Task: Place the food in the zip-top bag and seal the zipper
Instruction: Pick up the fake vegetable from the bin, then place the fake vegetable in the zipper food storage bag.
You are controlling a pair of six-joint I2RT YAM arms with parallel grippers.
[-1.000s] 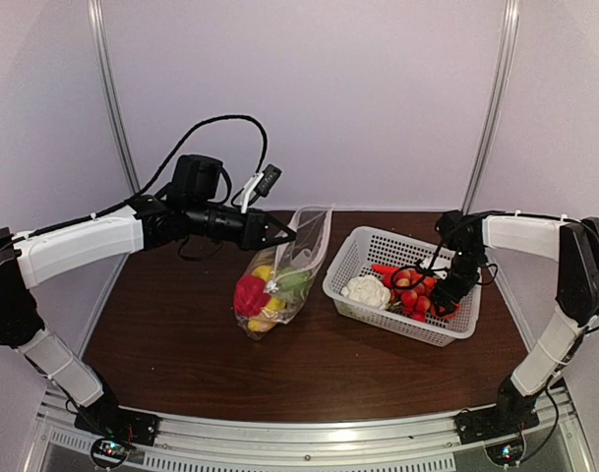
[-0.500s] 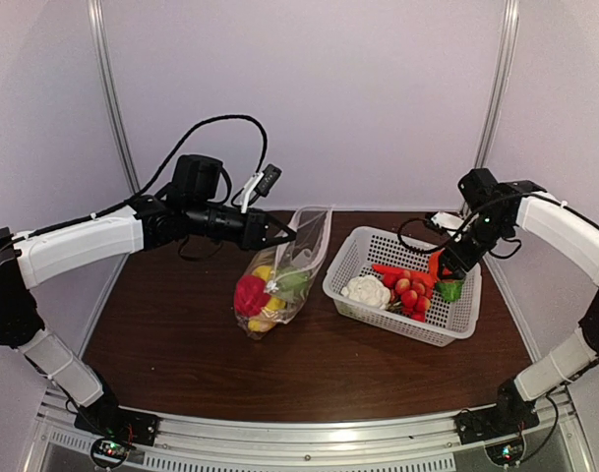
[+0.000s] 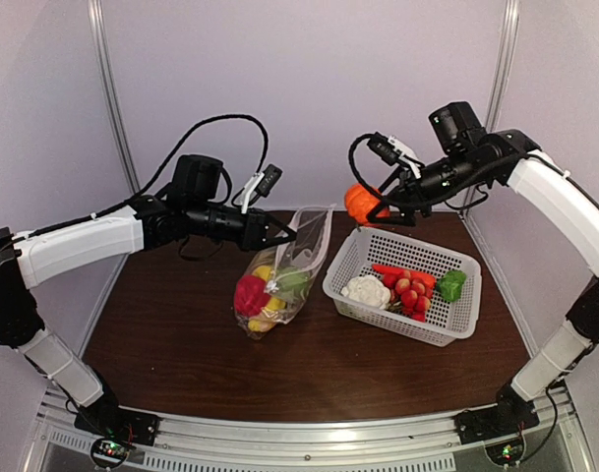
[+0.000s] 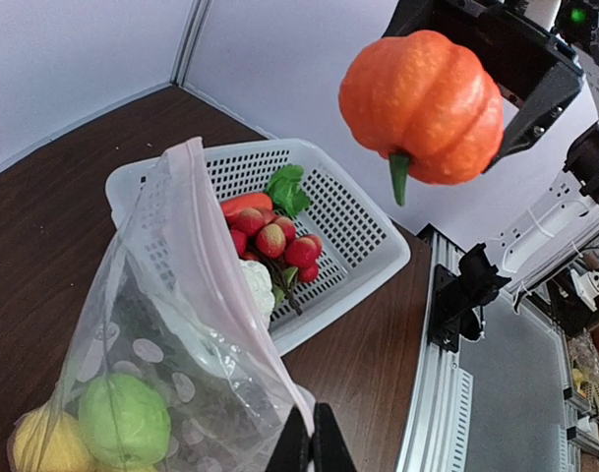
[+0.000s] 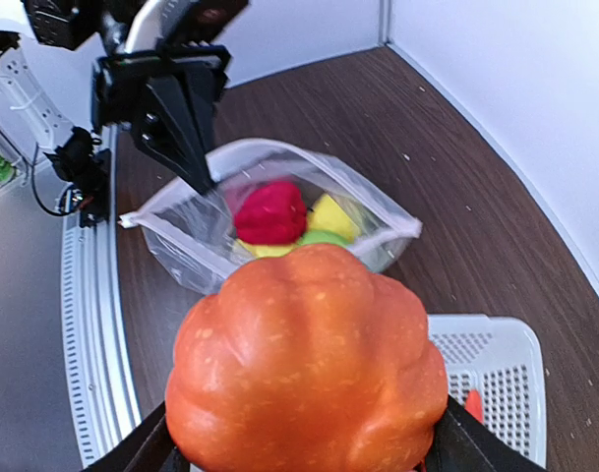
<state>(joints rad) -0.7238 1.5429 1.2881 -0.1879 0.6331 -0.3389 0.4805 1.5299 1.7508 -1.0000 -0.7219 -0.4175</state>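
From the white mesh basket [image 3: 458, 331], the right gripper [image 3: 372, 207] has risen toward 11 o'clock, fingers clamped around the orange pumpkin [image 4: 422, 93]. The zip-top bag [image 3: 315, 232] stands at the basket's 9 o'clock, its rim pinched by the left gripper [image 3: 291, 234]. The pumpkin probably drops in next.

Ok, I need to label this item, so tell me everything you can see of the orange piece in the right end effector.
The orange piece is a toy pumpkin: round, ribbed, glossy, plastic-looking, with a short green stem that points downward in the left wrist view. It is in the air, off the table, gripped on two sides by the right end effector. From above it sits over the far-left corner of the white mesh basket, just right of the zip-top bag mouth. Nothing else touches it.
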